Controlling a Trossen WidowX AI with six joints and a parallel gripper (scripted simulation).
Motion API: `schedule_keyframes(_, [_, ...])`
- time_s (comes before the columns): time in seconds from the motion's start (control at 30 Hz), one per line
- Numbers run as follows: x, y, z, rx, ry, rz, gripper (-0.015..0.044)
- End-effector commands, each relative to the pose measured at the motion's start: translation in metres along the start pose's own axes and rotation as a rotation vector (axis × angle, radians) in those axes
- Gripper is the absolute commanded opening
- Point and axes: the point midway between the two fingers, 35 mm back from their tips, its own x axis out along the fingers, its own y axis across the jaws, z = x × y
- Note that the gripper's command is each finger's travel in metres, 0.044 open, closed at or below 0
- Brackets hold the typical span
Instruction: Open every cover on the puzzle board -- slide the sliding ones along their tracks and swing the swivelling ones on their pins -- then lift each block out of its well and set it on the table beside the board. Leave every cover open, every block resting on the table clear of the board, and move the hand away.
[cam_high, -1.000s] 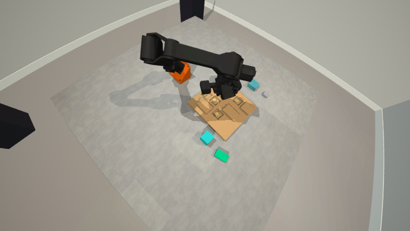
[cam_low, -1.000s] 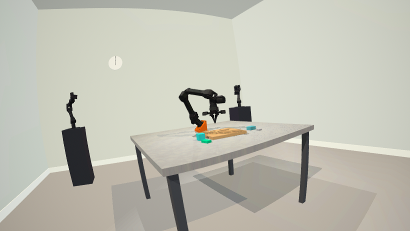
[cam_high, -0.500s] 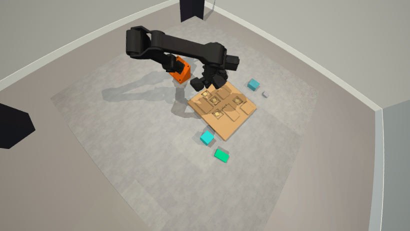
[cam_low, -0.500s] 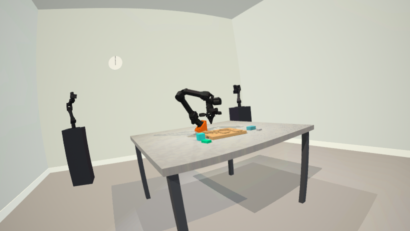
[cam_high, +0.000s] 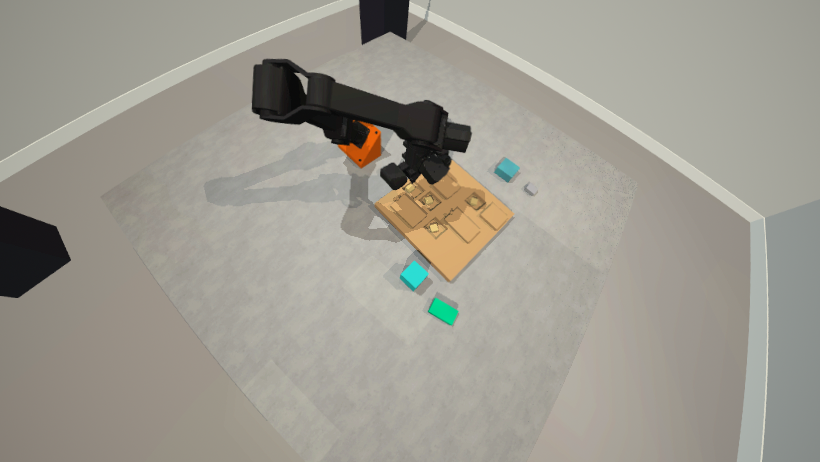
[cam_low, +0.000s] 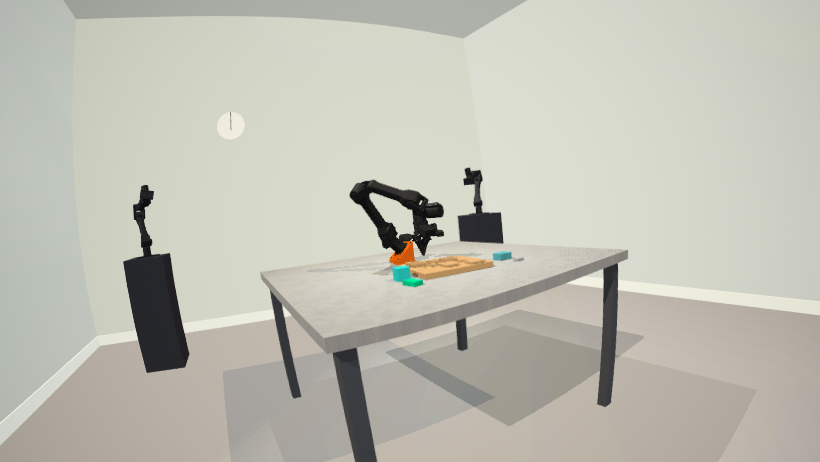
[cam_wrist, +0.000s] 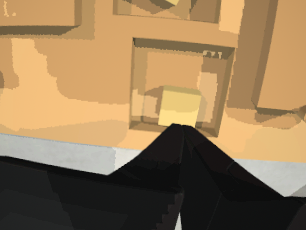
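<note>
The wooden puzzle board (cam_high: 453, 258) (cam_low: 459, 268) (cam_wrist: 67, 95) lies on the table to the right of the arm's orange base. Several of its wells stand open with a small tan block inside, such as the blocks at the back left (cam_high: 409, 187), beside it (cam_high: 428, 199), on the right (cam_high: 473, 201) and in front (cam_high: 434, 227). Square covers (cam_high: 498, 216) (cam_high: 465, 228) lie on the board beside the wells. My gripper (cam_high: 414, 176) (cam_low: 424, 249) (cam_wrist: 178, 134) is shut and empty. It hangs just above the back-left well near the board's edge, its tip over that well's pale yellow block (cam_wrist: 181, 105).
A cyan block (cam_high: 414, 274) (cam_low: 401, 272) and a flat green block (cam_high: 442, 311) (cam_low: 412, 282) lie on the table in front of the board. Another cyan block (cam_high: 507, 169) (cam_low: 502, 255) and a small grey block (cam_high: 530, 188) lie behind its right side. The arm's orange base (cam_high: 361, 146) stands to the left.
</note>
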Motion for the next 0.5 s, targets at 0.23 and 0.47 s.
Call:
schedule_keyframes(0.23, [0.0196, -0.0013, -0.0019, -0.005, -0.001, -0.005, 0.0])
schedule_keyframes(0.47, [0.0263, -0.002, -0.0017, -0.005, -0.001, -0.005, 0.0])
